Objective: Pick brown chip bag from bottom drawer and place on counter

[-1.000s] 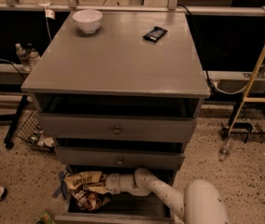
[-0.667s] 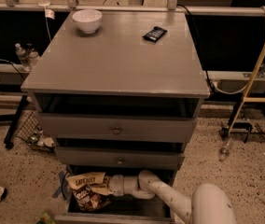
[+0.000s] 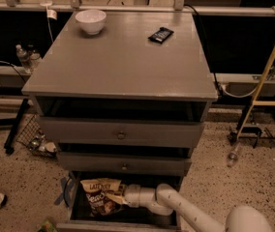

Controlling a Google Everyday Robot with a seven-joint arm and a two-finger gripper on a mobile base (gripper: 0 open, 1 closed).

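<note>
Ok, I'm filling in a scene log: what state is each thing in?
bottom drawer: open, pulled out farthest.
middle drawer: partly open.
top drawer: partly open.
brown chip bag: in the bottom drawer, label up.
gripper: inside the bottom drawer, at the bag's right edge.
white bowl: upright on the counter.
black wrapped bar: flat on the counter.

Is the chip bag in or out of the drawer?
In: chip bag sits inside the bottom drawer, gripper at its right side.
</note>
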